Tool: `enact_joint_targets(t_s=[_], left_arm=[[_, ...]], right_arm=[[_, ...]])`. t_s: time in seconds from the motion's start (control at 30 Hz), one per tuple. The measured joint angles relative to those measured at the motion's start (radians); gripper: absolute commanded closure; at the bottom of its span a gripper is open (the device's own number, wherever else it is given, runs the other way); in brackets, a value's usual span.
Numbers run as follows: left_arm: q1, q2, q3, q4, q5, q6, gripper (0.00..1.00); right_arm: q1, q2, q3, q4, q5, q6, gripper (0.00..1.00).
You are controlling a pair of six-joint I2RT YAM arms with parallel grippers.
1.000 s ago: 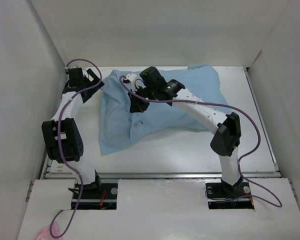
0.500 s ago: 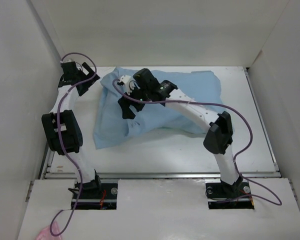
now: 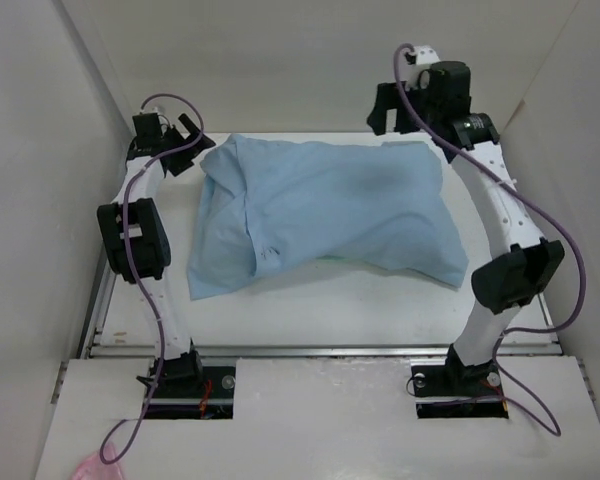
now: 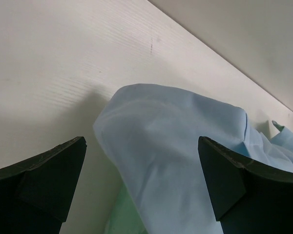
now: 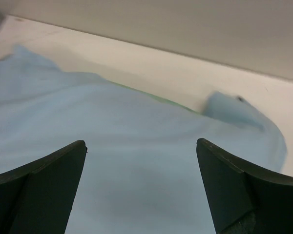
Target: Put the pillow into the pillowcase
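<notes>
- The top view sits above and behind the arm bases. It looks down and forward over the whole counter (image 3: 360,300), both arms and the pillowcase (image 3: 330,205).
- The left wrist view sits just behind the left hand (image 3: 183,148), low and close. It faces the pillowcase's far left corner between its own dark fingers (image 4: 44,180).
- The right wrist view sits behind the right hand (image 3: 392,105), high at the far right. It looks down across the pillowcase's broad blue top.
- All three views share the pillowcase.

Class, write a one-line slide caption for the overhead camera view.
Open left gripper and open right gripper at the far corners of the bulging light blue pillowcase on the white table.
</notes>
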Motion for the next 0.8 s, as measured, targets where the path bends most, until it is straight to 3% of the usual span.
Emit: enact_joint_targets(t_s=[0.17,0.2,0.3,0.33,0.4,0.47,0.53,0.57,0.7,0.8], left_arm=[[-0.049,0.145,0.138,0.010,0.071,0.011,0.04],[-0.061,0.171,0.160,0.017,0.093,0.011,0.34],[-0.089,0.221,0.188,0.035,0.151,0.003,0.94],[-0.095,0.228,0.189,0.037,0.162,0.002,1.00],[-0.099,0.235,0.190,0.042,0.180,0.006,1.00],[-0.095,0.235,0.188,0.060,0.195,0.004,1.00],[-0.092,0.227,0.179,0.093,0.211,0.003,1.00],[-0.092,0.222,0.172,0.106,0.220,0.001,1.00],[-0.092,0.221,0.238,0.092,0.248,-0.002,1.00],[-0.086,0.279,0.500,0.002,0.272,-0.015,1.00]], right_arm=[[-0.224,0.158,-0.012,-0.012,0.013,0.073,0.00],[-0.255,0.206,0.001,-0.019,0.008,0.085,0.00],[-0.311,0.361,0.085,-0.061,-0.003,0.114,0.00],[-0.325,0.414,0.122,-0.072,-0.003,0.124,0.00],[-0.340,0.498,0.166,-0.085,-0.003,0.140,0.04],[-0.349,0.550,0.176,-0.103,-0.015,0.156,0.26],[-0.350,0.573,0.176,-0.110,-0.042,0.168,0.71],[-0.350,0.576,0.176,-0.108,-0.066,0.175,1.00],[-0.341,0.591,0.275,-0.138,-0.123,0.176,1.00],[-0.344,0.626,0.490,-0.148,-0.157,0.172,1.00]])
